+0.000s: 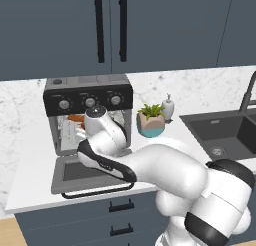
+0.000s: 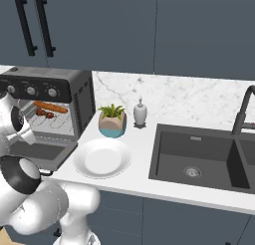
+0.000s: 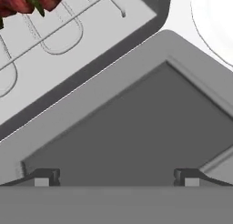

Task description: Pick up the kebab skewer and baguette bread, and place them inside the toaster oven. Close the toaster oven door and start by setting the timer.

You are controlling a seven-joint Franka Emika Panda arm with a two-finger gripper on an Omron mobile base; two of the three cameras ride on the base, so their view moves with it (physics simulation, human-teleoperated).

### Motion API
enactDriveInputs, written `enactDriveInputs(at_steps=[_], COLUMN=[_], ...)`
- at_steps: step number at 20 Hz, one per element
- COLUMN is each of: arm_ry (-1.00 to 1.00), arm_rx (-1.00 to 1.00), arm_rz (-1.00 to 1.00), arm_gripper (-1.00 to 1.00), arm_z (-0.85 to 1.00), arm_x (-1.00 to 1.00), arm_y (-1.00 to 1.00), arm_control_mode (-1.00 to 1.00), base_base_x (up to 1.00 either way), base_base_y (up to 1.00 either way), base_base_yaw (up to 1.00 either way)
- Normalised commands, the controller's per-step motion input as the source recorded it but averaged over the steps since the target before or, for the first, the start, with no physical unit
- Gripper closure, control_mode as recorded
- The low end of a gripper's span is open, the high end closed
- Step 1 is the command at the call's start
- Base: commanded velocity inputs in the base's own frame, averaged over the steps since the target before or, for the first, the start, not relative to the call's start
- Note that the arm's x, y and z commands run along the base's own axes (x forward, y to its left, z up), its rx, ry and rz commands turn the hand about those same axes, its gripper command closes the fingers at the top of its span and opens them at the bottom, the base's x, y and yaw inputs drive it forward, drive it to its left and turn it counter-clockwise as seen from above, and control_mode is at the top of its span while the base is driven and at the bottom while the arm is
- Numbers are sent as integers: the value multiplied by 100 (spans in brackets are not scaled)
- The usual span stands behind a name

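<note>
Grey glass is filling most of what the hand is looking at: the door (image 3: pixel 132 132) is lying dropped flat in front of the oven (image 1: pixel 88 92), and the gripper (image 3: pixel 116 176) is hovering just over it, jaws spread wide and holding nothing. Both fingertips (image 3: pixel 45 176) are poking up at six o'clock in the hand view, with the dark window between and beyond them.

Inside, the baguette (image 2: pixel 51 107) is lying across the rack with its long axis running side to side, and the skewer (image 2: pixel 45 114) is sitting just in front of it on the same wires. In the hand view the skewer's red chunks (image 3: pixel 28 0) are showing at about eleven o'clock, past the door's hinge edge. So both foods look to be in place already, and the door is the thing I would expect to be handled next.

That move is turning on one relation: the black bar handle (image 1: pixel 97 191) is running left to right along the door's near edge, on the robot's side, while the hand is sitting over the window, further in toward the hinge. From the left base view the handle is lying at roughly six o'clock from the hand. The hand would need to come back toward the base and get under that edge to swing the panel up.

The white plate (image 2: pixel 102 157) is resting just beside the door at its right.
</note>
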Motion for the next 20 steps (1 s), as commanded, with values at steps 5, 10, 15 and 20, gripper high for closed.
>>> enactDriveInputs(at_steps=[5,10,15,20], arm_ry=[2,0,4,6], arm_rx=[7,8,6,0], arm_rz=[27,37,31,12], arm_gripper=[-100,-100,-100,-100], arm_z=[11,0,-8,-26], arm_x=[-100,-100,-69,-39], arm_y=[-3,-21,-4,3], arm_control_mode=[-100,-100,-100,-100], base_base_x=[0,0,0,0], base_base_y=[0,0,0,0], base_base_yaw=[0,0,0,0])
